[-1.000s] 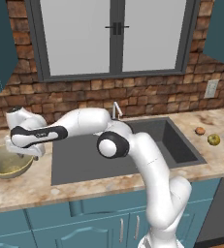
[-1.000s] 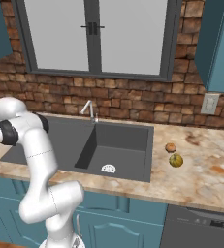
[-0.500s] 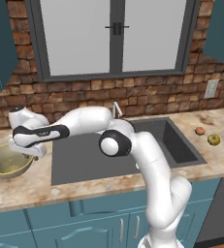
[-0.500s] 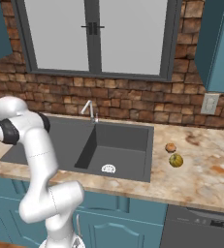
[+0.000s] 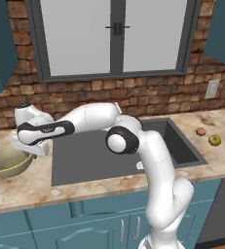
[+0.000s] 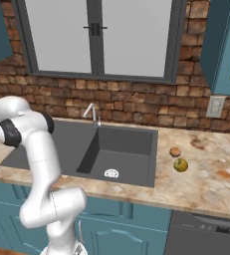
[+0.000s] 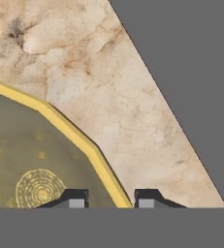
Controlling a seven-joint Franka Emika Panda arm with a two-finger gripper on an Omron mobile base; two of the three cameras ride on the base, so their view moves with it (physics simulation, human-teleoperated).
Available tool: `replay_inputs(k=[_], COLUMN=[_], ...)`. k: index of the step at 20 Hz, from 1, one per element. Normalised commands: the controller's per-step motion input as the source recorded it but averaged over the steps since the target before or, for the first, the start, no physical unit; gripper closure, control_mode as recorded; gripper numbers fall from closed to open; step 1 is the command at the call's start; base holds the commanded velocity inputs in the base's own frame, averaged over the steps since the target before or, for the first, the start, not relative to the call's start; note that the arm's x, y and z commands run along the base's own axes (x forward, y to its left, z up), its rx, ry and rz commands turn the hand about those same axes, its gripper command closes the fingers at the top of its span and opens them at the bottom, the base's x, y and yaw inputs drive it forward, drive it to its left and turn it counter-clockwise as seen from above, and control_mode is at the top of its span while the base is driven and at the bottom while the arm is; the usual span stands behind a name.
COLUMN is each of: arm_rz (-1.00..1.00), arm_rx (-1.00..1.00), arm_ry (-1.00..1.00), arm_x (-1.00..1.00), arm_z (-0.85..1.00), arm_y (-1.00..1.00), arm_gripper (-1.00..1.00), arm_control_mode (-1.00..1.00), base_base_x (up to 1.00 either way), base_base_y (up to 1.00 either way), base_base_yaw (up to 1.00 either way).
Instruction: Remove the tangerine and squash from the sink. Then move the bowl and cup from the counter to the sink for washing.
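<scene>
Beige marble counter (image 5: 84, 194) below a brick wall (image 5: 84, 92) and a grey window (image 5: 114, 34), with teal cabinet doors (image 5: 99, 228) under it. Dark grey sink (image 5: 84, 160) set into the counter: flat drainboard on the left, deeper basin on the right with a white drain (image 6: 111, 173), chrome faucet (image 6: 91, 112) at the back edge.

On the counter right of the sink, out of the basin: tangerine (image 5: 200, 131), and just beside it, a little nearer to the front edge, squash (image 5: 214, 140). Seen also from the right base camera, tangerine (image 6: 174, 151) behind squash (image 6: 180, 165), very close, contact not clear.

On the counter left of the sink: bowl (image 5: 7, 163), wide and shallow, olive with thin yellow rim, tilted, its right side lifted by the gripper, just beside the edge of the drainboard.

Arm stretched far to the left over the drainboard, gripper (image 5: 31, 148) pointing down at the right side of the bowl. From the hand camera: gripper (image 7: 111, 198) placed across the yellow rim of the bowl (image 7: 26, 145), one of the fingertips (image 7: 74, 199) over the inside, the other over the counter outside. Jaws narrow, rim between them; already pressing on it.
</scene>
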Motion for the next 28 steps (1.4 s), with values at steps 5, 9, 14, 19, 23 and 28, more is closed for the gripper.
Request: replay_inputs(k=[5,9,14,19,23,28], arm_rz=[0.00,-0.01,-0.01,-0.05,-0.08,-0.06], arm_rx=[0.13,0.15,0.11,0.07,0.03,0.00], arm_ry=[-0.04,-0.06,-0.08,-0.03,0.00,0.00], arm_x=[-0.23,-0.24,-0.24,-0.20,-0.14,-0.10], arm_z=[0.16,0.19,0.21,0.22,0.25,0.27], arm_y=[-0.31,-0.36,-0.39,-0.46,-0.44,-0.39], arm_gripper=[1.00,1.00,1.00,1.00,1.00,1.00], arm_control_mode=[-1.00,-1.00,-1.00,-1.00,-1.00,-1.00], base_base_x=[0.00,0.00,0.00,0.00,0.00,0.00], base_base_y=[0.00,0.00,0.00,0.00,0.00,0.00], base_base_yaw=[0.00,0.00,0.00,0.00,0.00,0.00])
